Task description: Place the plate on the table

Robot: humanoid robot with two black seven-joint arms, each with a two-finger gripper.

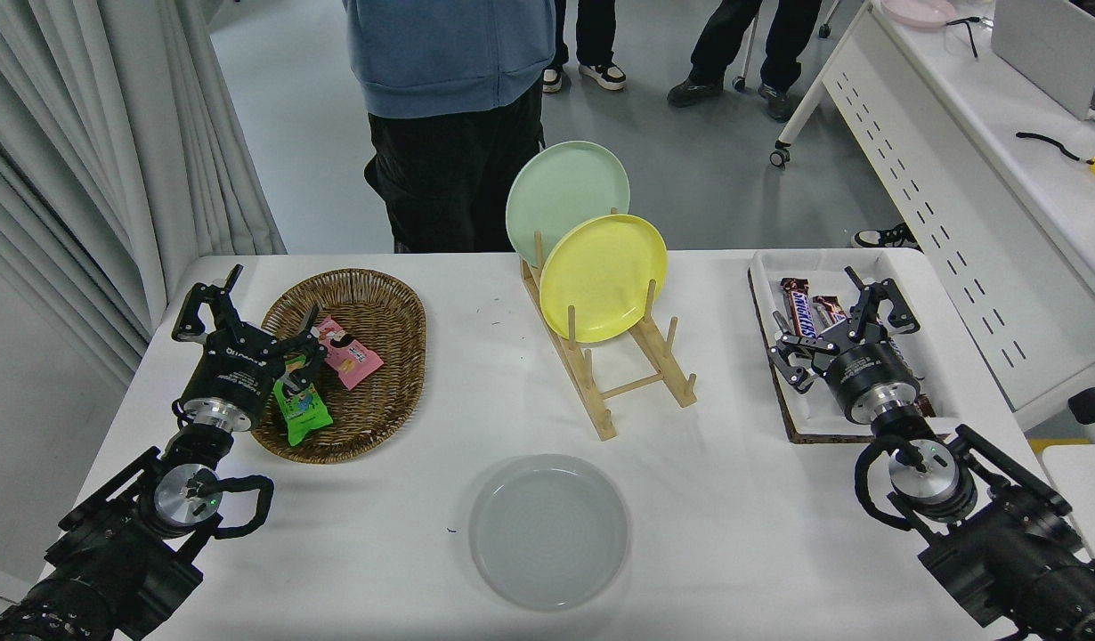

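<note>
Plate [548,531] flat on table [734,499]; right claw [839,331] spread wide, empty, partly masking candy tray [904,267]; left claw [245,322] open.

The right pincer [839,325] hangs with fingers spread over the white tray [904,276] of chocolate bars [801,307]. To its left, bare bench [743,499] lies open as far as the wooden rack [614,374], which blocks passage further left. Nearer the robot and leftward, the grey plate [549,531] lies flat.
</note>
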